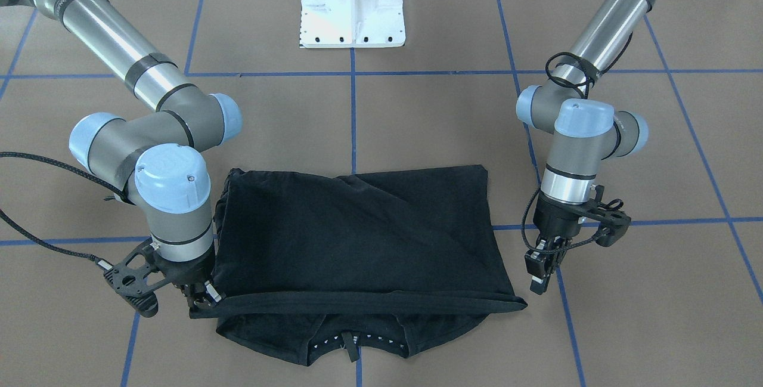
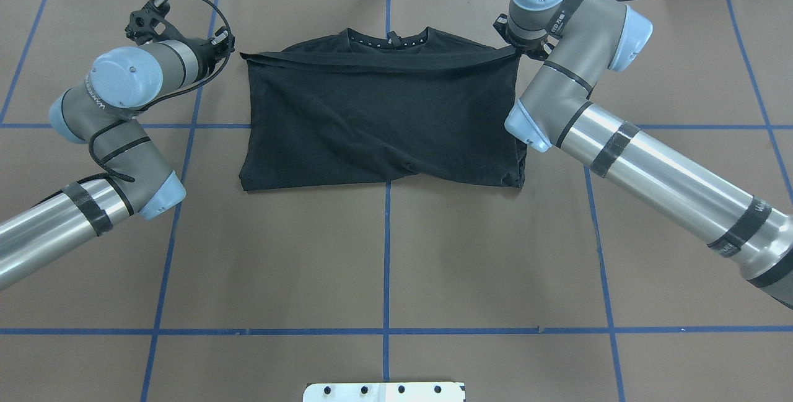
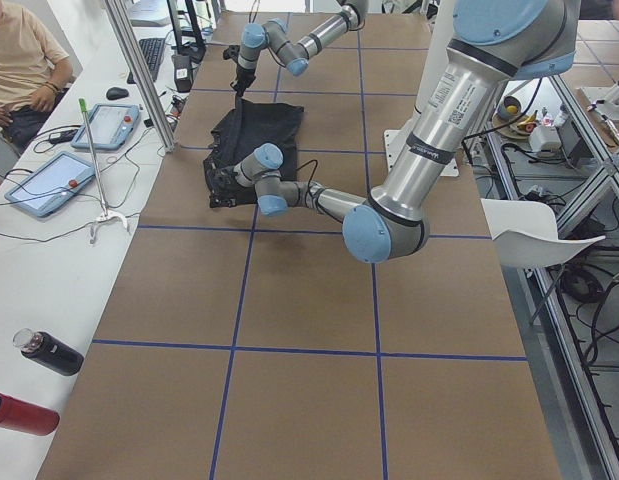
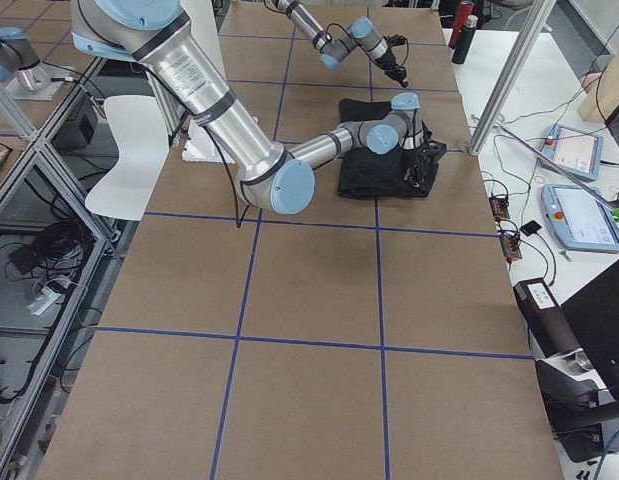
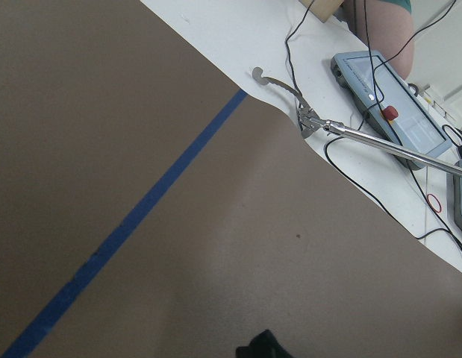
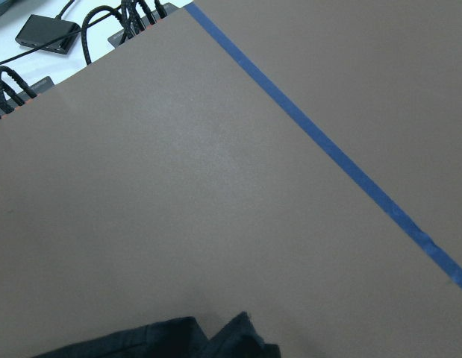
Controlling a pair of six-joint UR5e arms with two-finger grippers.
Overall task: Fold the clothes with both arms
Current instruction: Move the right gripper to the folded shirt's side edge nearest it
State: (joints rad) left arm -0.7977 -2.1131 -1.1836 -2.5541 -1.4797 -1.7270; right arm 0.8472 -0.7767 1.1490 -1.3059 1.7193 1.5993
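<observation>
The black T-shirt (image 1: 357,238) (image 2: 378,117) lies folded on the brown table, its lower half doubled over toward the collar (image 1: 353,344) at the far edge from the robot. My right gripper (image 1: 204,299) (image 2: 515,49) is shut on the folded edge's corner, low over the table; black cloth (image 6: 163,339) shows at the bottom of the right wrist view. My left gripper (image 1: 541,271) (image 2: 223,43) hangs just beyond the other corner (image 1: 520,303), apart from the cloth, fingers slightly open and holding nothing. The printed graphic is hidden.
The white pedestal base (image 1: 353,11) (image 2: 384,391) stands at the robot's side of the table. Blue tape lines (image 2: 387,253) cross the brown surface. Past the far edge is a white bench with tablets (image 3: 49,185), a reach tool (image 5: 365,134), cables and a seated person (image 3: 19,60).
</observation>
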